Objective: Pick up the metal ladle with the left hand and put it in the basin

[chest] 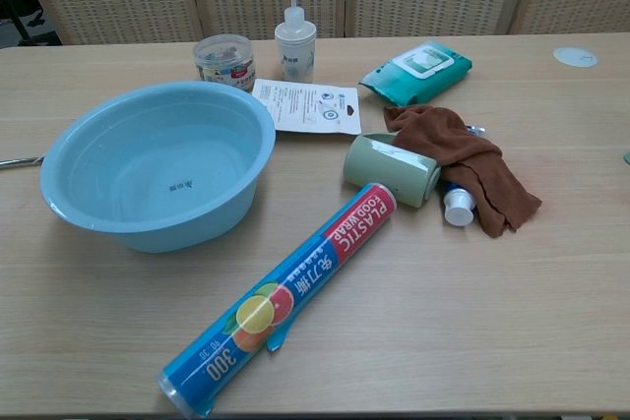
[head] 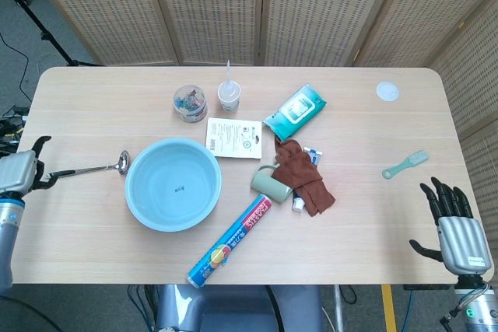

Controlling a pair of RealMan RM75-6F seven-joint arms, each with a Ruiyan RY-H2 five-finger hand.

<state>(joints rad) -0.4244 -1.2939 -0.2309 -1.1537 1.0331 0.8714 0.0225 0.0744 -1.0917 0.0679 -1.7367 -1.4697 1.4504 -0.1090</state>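
A: Metal, thin and shiny: the metal ladle (head: 87,167) lies flat on the left part of the counter (head: 373,215), its bowl just left of the basin (head: 173,184), its dark grip pointing left.

B: Which camera shows the hands?

A: Only the head view. The left hand (head: 19,171) sits at the counter's left edge, right at the tip of the ladle's grip. Whether its fingers have closed on the grip I cannot tell. The right hand (head: 451,223) hovers at the near right corner, fingers spread, holding nothing.

B: And the chest view?

A: No hands there. It catches just a sliver of the ladle at its left border, but it gives a close look at the light blue basin, the plastic wrap roll (chest: 281,299) lying diagonally near the front, the green mug (chest: 391,168) and the brown cloth (chest: 461,164) draped beside it.

B: The rest of the surface?

A: Pale wood grain. Farther back stand a squeeze bottle (head: 229,95), a clear jar (head: 190,103), a white card (head: 234,138) and a teal wipes pack (head: 295,113). Off to the right lie a small green brush (head: 405,164) and a white disc (head: 387,91).

B: The room?

A: Woven folding screens (head: 257,5) behind the counter, grey floor at left.
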